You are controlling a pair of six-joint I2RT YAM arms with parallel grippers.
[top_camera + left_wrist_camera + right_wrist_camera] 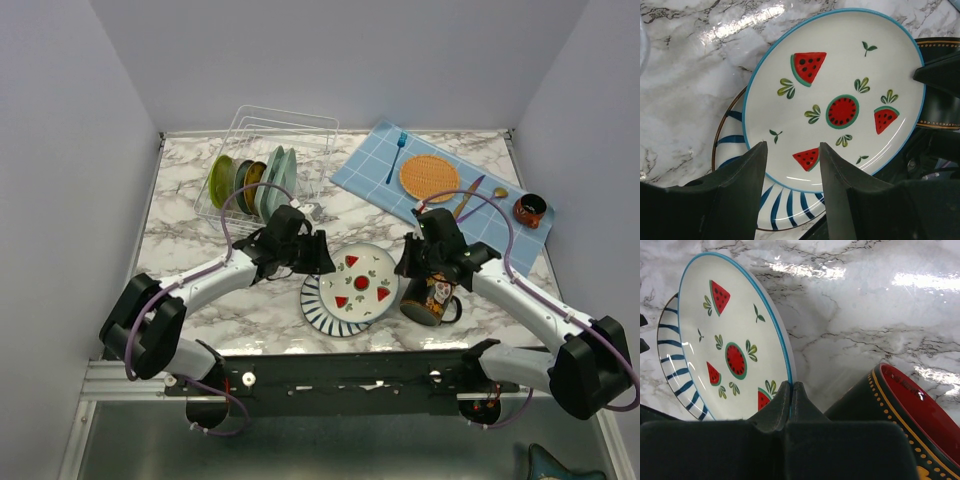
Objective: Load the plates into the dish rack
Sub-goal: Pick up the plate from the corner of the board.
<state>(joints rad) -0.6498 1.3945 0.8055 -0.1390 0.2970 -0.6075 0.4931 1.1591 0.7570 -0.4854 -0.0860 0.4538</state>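
The white watermelon plate (362, 280) is tilted up above a blue-striped plate (325, 310) near the table's front. My right gripper (408, 262) is shut on the watermelon plate's right rim; in the right wrist view the fingers (791, 395) pinch its blue edge (740, 340). My left gripper (325, 256) is open at the plate's left side; in the left wrist view its fingers (747, 175) stand apart over the plate's near rim (840, 90), with the striped plate (785, 210) beneath. The white wire dish rack (270, 160) at the back left holds several plates (255, 185) upright.
A black decorated mug (432, 298) lies on its side right beside the right gripper; it also shows in the right wrist view (900, 420). A blue mat (440, 180) at the back right carries an orange woven mat (429, 176), a blue fork (397, 155), a spoon and a small red-lined bowl (529, 210).
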